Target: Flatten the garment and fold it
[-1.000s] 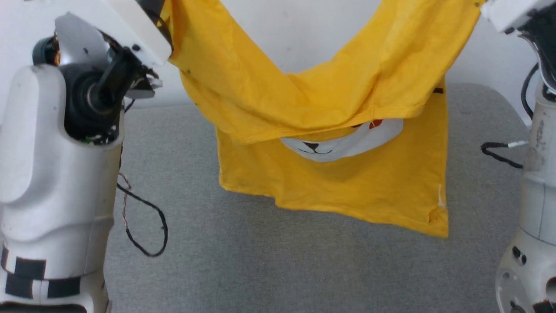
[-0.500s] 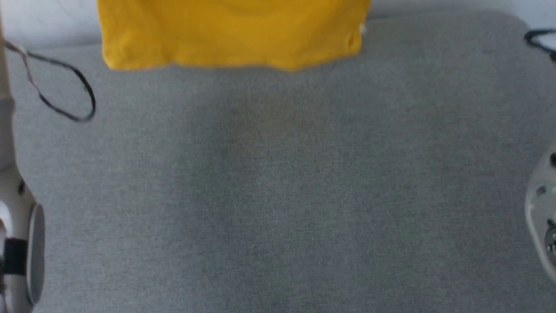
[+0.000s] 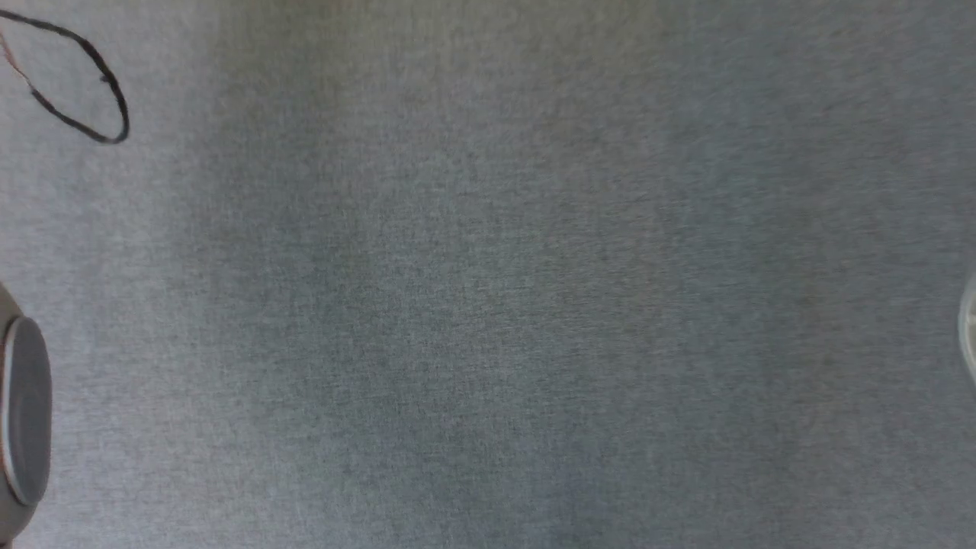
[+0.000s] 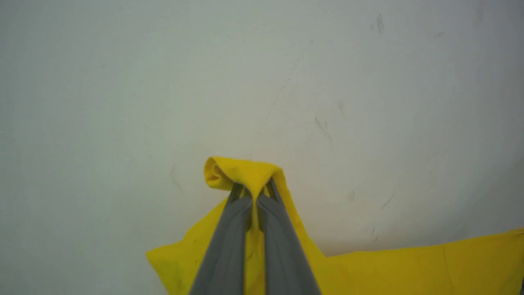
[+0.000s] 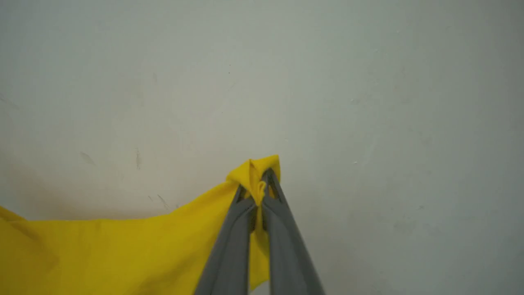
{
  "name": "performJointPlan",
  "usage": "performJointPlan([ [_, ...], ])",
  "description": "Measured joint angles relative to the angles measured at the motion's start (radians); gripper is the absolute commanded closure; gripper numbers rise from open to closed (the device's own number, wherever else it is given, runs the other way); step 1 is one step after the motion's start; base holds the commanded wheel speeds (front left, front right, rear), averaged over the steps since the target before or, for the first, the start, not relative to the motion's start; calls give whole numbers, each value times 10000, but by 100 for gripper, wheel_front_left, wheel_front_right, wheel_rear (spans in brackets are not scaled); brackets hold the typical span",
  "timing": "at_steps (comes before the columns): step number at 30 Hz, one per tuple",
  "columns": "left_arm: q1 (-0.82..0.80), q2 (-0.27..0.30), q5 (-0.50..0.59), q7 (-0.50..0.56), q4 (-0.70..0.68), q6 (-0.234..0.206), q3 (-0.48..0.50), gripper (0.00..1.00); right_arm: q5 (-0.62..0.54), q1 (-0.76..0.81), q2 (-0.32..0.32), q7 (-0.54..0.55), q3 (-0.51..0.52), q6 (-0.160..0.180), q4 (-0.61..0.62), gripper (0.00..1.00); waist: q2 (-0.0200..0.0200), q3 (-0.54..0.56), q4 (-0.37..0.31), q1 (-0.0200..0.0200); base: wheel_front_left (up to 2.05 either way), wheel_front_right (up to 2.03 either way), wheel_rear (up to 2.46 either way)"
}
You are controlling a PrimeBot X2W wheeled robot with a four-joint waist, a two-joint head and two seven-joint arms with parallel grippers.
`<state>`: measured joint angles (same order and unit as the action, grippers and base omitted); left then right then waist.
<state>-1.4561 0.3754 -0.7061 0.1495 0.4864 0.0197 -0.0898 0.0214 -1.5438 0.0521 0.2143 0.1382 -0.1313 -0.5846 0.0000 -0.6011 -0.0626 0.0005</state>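
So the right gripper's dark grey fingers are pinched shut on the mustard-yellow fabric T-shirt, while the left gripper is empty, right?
Not quite: the left gripper is not empty. The left wrist view shows it shut on a bunched bit of the mustard-yellow fabric T-shirt too. The right gripper is pinched shut on the shirt, as you said.

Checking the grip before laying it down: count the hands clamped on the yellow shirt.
2. The left hand pinches one bunched fold of the shirt; the right hand pinches another, seen from its own wrist.
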Motion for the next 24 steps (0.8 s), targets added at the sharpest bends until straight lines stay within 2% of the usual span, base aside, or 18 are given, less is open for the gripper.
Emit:
performJointPlan([
  [5, 708, -201, -978, 414, 341, 426, 307, 100, 211, 379, 12, -167, -119, -2, 79, 100, 0, -677, 255, 0, 0, 0, 0],
  [9, 1810, -211, -1687, 980, 127, 422, 665, 100, 943, 1565, -33, 17, -462, -2, 779, 100, 0, -684, 462, -2, 0, 0, 0],
  [12, 2917, -194, -2192, 1363, -589, 380, 993, 100, 1430, 2801, -44, 449, -548, -2, 1916, 100, 0, -432, 552, -5, 0, 0, 0],
  [18, 5603, -236, -2817, 2092, -2750, -169, 1329, 100, 2314, 5721, 48, 1580, -314, -2, 4805, 100, 0, 482, 681, -7, 0, 0, 0],
  [24, 8591, -291, -2683, 2408, -4993, -502, 1103, 100, 3175, 8873, 19, 2332, 328, -2, 7131, 100, 1, 1621, 691, -8, 0, 0, 0],
])
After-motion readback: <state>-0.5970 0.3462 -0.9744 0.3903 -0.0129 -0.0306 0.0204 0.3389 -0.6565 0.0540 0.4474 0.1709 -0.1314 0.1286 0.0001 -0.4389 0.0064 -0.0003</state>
